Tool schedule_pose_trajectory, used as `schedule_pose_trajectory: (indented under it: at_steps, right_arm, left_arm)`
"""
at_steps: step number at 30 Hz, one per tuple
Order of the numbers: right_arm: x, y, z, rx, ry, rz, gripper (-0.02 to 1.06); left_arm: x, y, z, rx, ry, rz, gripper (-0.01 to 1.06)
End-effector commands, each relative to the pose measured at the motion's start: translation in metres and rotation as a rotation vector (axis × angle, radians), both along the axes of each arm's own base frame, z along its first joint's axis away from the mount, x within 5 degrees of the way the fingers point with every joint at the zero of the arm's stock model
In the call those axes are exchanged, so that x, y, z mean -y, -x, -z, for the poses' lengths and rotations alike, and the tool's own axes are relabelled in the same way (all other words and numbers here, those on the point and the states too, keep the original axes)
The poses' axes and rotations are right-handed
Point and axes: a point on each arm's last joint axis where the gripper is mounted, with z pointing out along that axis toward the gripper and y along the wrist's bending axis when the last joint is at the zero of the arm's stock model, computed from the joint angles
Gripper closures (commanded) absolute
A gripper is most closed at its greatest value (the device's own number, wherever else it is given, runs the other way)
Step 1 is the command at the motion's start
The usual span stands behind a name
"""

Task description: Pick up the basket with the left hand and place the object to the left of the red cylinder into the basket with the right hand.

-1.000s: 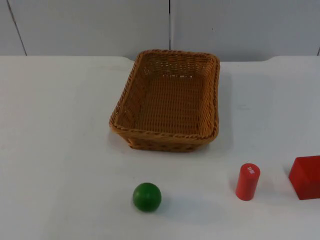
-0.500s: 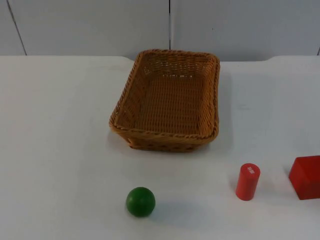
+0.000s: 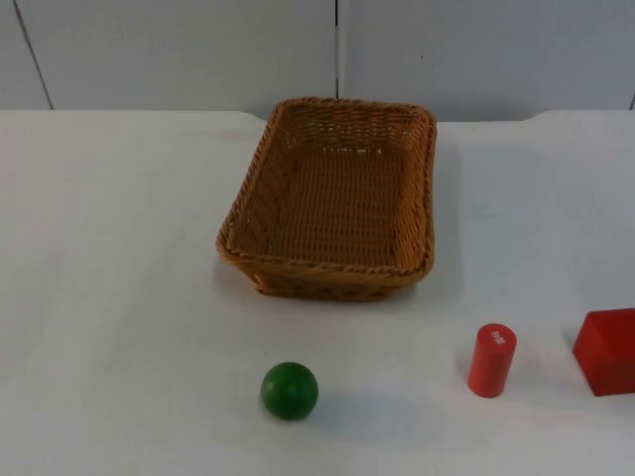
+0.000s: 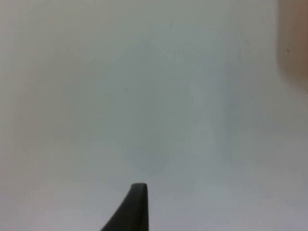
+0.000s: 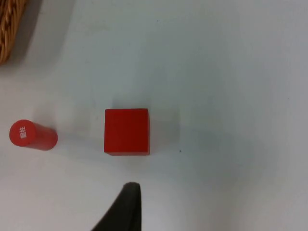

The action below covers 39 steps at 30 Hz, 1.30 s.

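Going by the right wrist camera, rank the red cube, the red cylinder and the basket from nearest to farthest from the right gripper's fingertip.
1. Red cube: just ahead of the right gripper's black fingertip, standing on the white table.
2. Red cylinder: off to one side of the cube, apart from it.
3. Basket: farthest, its woven rim beyond the cylinder.

1. You had the brown wicker basket (image 3: 332,198) sitting upright and empty on the table, toward the far side.
2. Your green ball (image 3: 290,390) lay well in front of the basket, apart from it.
3. Your red cylinder (image 3: 491,360) stood upright, well to the ball's right.
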Motion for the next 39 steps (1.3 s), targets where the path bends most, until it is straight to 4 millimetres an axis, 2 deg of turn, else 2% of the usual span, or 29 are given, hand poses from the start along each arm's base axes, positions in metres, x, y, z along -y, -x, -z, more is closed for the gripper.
schedule_pose_trajectory:
  at_steps: [1, 3, 7, 8, 12, 13, 14, 18, 19, 23, 24, 27, 28, 29, 33, 36, 38, 39]
  right_arm:
    - [0.001, -0.001, -0.002, 0.016, 0.003, 0.001, -0.01]
    - [0.001, -0.001, -0.003, 0.02, 0.002, 0.001, -0.01]
    - [0.001, -0.004, -0.004, 0.049, 0.001, 0.002, -0.01]
    - [0.001, -0.004, -0.004, 0.049, 0.001, 0.002, -0.01]
    - [0.002, -0.004, -0.005, 0.059, 0.007, 0.001, -0.01]
    - [0.002, -0.004, -0.005, 0.059, 0.007, 0.001, -0.01]
    - [0.002, -0.004, -0.005, 0.059, 0.007, 0.001, -0.01]
    - [0.002, -0.004, -0.005, 0.059, 0.007, 0.001, -0.01]
    - [0.002, -0.004, -0.005, 0.059, 0.007, 0.001, -0.01]
    - [0.002, -0.004, -0.005, 0.059, 0.007, 0.001, -0.01]
    - [0.002, -0.004, -0.005, 0.059, 0.007, 0.001, -0.01]
    - [0.002, -0.004, -0.002, 0.052, 0.008, 0.001, -0.01]
    - [0.002, -0.004, -0.002, 0.052, 0.008, 0.001, -0.01]
    - [0.002, -0.003, 0.001, 0.049, 0.008, 0.001, -0.01]
    - [0.002, -0.001, 0.012, 0.02, 0.009, 0.0, -0.01]
    - [0.002, 0.0, 0.012, 0.017, 0.009, 0.0, -0.01]
    - [0.002, -0.001, 0.012, 0.02, 0.009, 0.0, -0.01]
    - [0.002, -0.001, 0.012, 0.02, 0.009, 0.0, -0.01]
  left_arm:
    - [0.003, -0.012, 0.001, 0.006, 0.036, 0.017, 0.0]
    - [0.005, -0.018, 0.003, -0.007, 0.054, 0.033, 0.0]
    - [0.011, -0.052, 0.006, -0.031, 0.113, 0.063, 0.0]
    - [0.011, -0.052, 0.006, -0.031, 0.113, 0.063, 0.0]
    - [0.014, -0.105, 0.016, -0.07, 0.119, 0.082, 0.0]
    - [0.014, -0.105, 0.016, -0.07, 0.119, 0.082, 0.0]
    - [0.017, -0.117, 0.02, -0.086, 0.122, 0.097, 0.0]
    - [0.042, -0.161, 0.04, -0.122, 0.114, 0.181, 0.0]
    - [0.042, -0.161, 0.04, -0.122, 0.114, 0.181, 0.0]
    - [0.076, -0.2, 0.067, -0.199, 0.111, 0.281, 0.0]
    - [0.076, -0.2, 0.067, -0.199, 0.111, 0.281, 0.0]
    - [0.102, -0.224, 0.086, -0.232, 0.108, 0.343, 0.05]
    - [0.102, -0.224, 0.086, -0.232, 0.108, 0.343, 0.05]
    - [0.113, -0.234, 0.098, -0.247, 0.101, 0.367, 0.07]
    - [0.135, -0.255, 0.122, -0.279, 0.1, 0.408, 0.09]
    - [0.141, -0.263, 0.131, -0.287, 0.098, 0.417, 0.09]
    - [0.144, -0.266, 0.143, -0.305, 0.1, 0.421, 0.14]
    - [0.144, -0.266, 0.143, -0.305, 0.1, 0.421, 0.14]
